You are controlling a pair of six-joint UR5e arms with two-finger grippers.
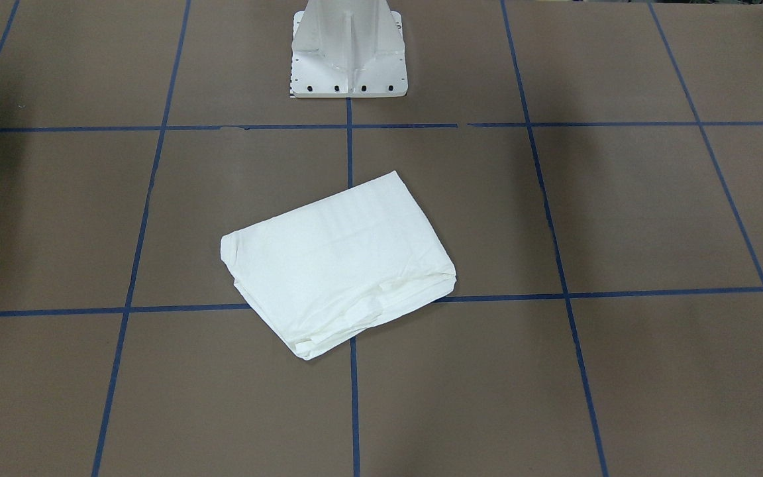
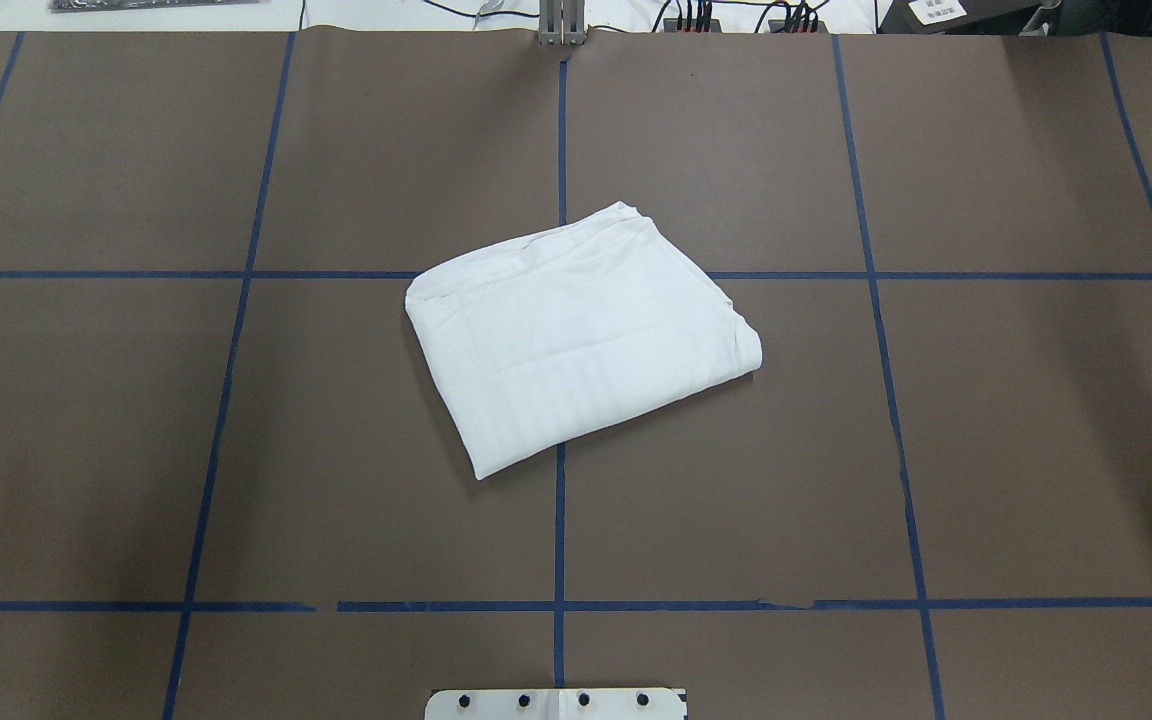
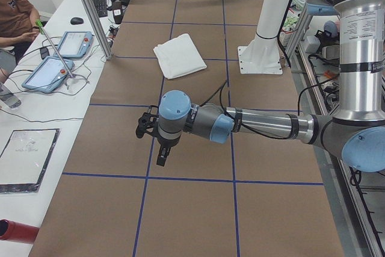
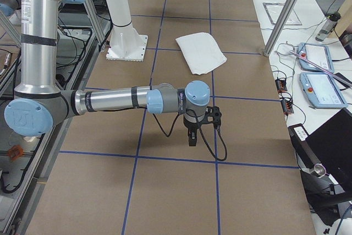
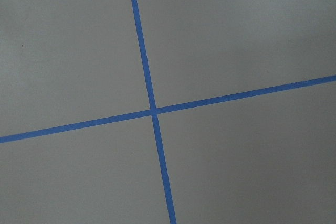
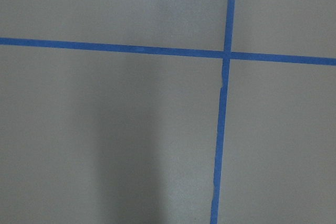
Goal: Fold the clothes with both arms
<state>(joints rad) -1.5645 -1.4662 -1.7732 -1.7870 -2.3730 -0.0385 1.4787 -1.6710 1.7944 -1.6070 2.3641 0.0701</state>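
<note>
The clothes are one white shirt (image 1: 338, 265) folded into a compact, slightly skewed rectangle, lying flat on the brown table over a blue tape crossing (image 2: 576, 335). It also shows far off in both side views (image 3: 179, 55) (image 4: 201, 52). My left gripper (image 3: 162, 156) hangs over the table's left end, well away from the shirt. My right gripper (image 4: 191, 138) hangs over the right end, equally far off. Neither shows in the overhead or front view, so I cannot tell whether they are open or shut. Both wrist views hold only bare table and tape lines.
The white pedestal (image 1: 348, 59) stands at the robot's edge of the table. Along the operators' side are teach pendants (image 3: 60, 58) (image 4: 319, 75), cables, aluminium posts (image 3: 90, 10) and a seated person (image 3: 15, 16). Blue tape divides the brown table (image 2: 736, 480) into squares.
</note>
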